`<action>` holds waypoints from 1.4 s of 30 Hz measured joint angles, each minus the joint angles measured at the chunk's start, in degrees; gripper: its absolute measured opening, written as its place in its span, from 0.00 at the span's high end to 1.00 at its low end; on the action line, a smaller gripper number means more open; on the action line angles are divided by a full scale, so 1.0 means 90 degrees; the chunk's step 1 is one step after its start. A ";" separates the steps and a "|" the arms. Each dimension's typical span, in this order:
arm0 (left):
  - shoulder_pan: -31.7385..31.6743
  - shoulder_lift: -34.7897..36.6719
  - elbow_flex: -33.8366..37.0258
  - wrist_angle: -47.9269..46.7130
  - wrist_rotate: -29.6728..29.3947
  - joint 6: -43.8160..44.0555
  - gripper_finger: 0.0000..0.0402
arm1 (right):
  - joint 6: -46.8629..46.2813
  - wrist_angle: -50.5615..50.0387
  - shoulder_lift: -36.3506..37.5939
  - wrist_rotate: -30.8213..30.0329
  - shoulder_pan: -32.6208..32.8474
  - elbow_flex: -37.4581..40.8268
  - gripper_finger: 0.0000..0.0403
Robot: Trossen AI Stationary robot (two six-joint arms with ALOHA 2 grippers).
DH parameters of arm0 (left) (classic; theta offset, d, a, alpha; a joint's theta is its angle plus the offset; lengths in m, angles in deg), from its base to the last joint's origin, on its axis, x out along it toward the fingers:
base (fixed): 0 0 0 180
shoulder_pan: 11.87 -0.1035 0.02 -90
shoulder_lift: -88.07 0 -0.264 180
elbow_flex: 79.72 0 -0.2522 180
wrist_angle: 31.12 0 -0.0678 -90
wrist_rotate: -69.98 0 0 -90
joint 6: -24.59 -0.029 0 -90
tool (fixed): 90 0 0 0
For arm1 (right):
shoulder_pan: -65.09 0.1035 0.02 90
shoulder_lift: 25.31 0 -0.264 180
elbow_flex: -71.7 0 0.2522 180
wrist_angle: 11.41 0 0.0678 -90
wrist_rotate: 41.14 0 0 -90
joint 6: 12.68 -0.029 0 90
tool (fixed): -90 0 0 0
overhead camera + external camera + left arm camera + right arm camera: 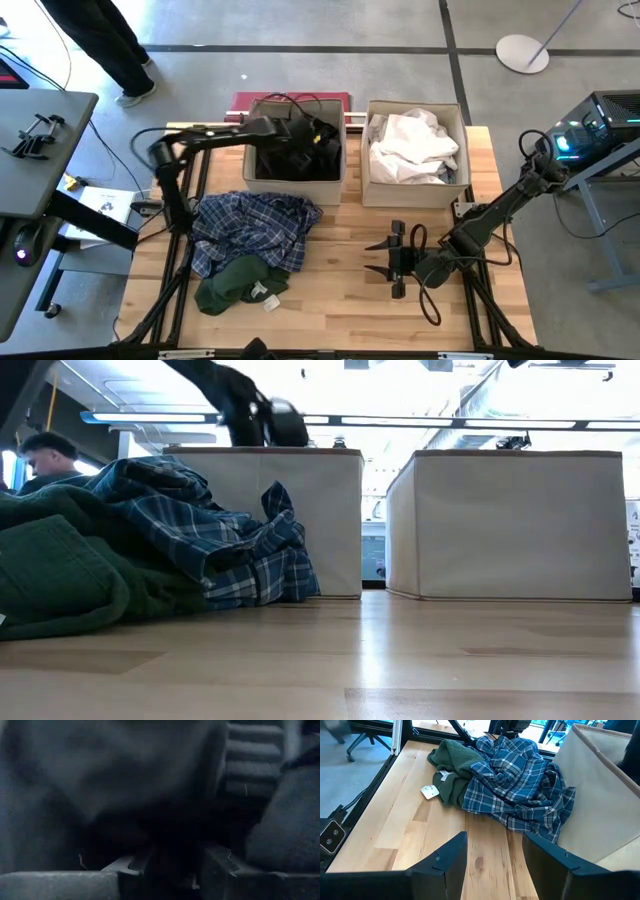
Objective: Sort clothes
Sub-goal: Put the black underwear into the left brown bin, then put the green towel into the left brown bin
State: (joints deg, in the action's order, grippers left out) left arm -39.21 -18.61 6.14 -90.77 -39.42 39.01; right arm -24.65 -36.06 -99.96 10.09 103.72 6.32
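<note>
A blue plaid shirt (255,225) lies crumpled at the table's left, its near edge on a dark green piece (235,282); both also show in the right wrist view, the shirt (520,785) and the green piece (452,767). Black-grey clothes (290,160) fill the left beige box (262,182). White and pale grey shirts (415,140) fill the right box (415,192). My left gripper (318,130) is over the left box, open, with dark cloth (125,780) close in front of it. My right gripper (372,257) is open and empty, well above bare wood at the near right. My left gripper's fingers (125,872) stand apart with the dark cloth right before them inside the left box. Whether they touch the cloth I cannot tell, since the view is dark and the cloth fills it.
Bare wood lies between the plaid shirt and my right gripper (495,850). A white tag (430,791) lies beside the green piece. The two boxes stand side by side at the far edge. A person's legs (110,45) show beyond the table's far left.
</note>
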 joint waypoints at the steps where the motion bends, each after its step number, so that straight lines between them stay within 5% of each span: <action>1: -0.0015 -0.0164 -0.0002 -0.0002 0.0091 0.0038 0.75 | -0.0002 -0.0004 0.0000 0.0002 0.0000 0.0000 0.56; 8: -0.0006 -0.0161 -0.0551 -0.0802 0.0620 -0.0053 0.78 | 0.0046 -0.0004 0.0000 0.0000 -0.0002 0.0000 0.56; 16: 0.0661 0.1428 -0.1508 -0.1077 0.0589 0.0117 0.79 | 0.0035 -0.0002 0.0000 0.0000 -0.0002 0.0000 0.56; 20: 0.1671 0.2298 -0.1528 -0.0809 0.0348 -0.0273 0.79 | 0.0032 -0.0003 0.0000 0.0000 -0.0002 0.0000 0.56; 29: 0.5251 0.2603 -0.1528 -0.0892 -0.1832 -0.1055 0.79 | 0.0047 0.0023 0.0000 -0.0002 -0.0002 0.0000 0.56; 36: 0.7161 0.1915 -0.1525 -0.1806 -0.2448 0.0419 0.79 | 0.0049 0.0032 0.0000 -0.0002 -0.0002 0.0000 0.56; 42: 0.8038 0.1119 -0.1515 -0.3383 -0.1499 0.3783 0.79 | 0.0073 0.0028 0.0000 -0.0002 -0.0002 0.0000 0.56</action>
State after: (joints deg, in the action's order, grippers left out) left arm 33.13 -8.54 -7.50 -121.22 -52.91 73.06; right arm -23.99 -35.80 -99.96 10.07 103.70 6.32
